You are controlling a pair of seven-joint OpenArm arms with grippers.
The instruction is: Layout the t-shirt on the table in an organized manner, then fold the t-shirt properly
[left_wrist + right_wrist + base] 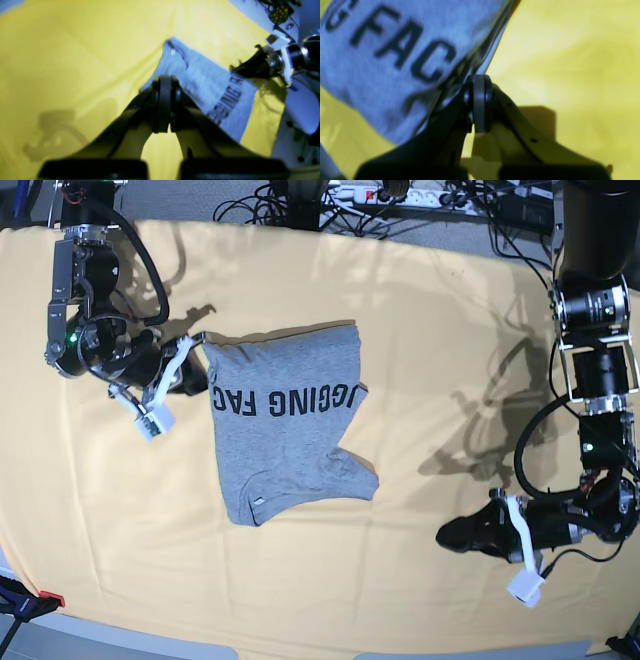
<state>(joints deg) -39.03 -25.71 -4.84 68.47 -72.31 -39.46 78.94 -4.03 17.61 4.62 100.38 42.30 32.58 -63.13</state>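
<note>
While pinched together, right jaws at t-shirt edge; left jaws closed, apart.

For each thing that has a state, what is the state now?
t-shirt: partly folded, lettering facing up, lying on the table.
right gripper: jaws shut, at the shirt's edge; whether it pinches cloth is unclear.
left gripper: jaws shut, holding nothing, apart from the shirt.
</note>
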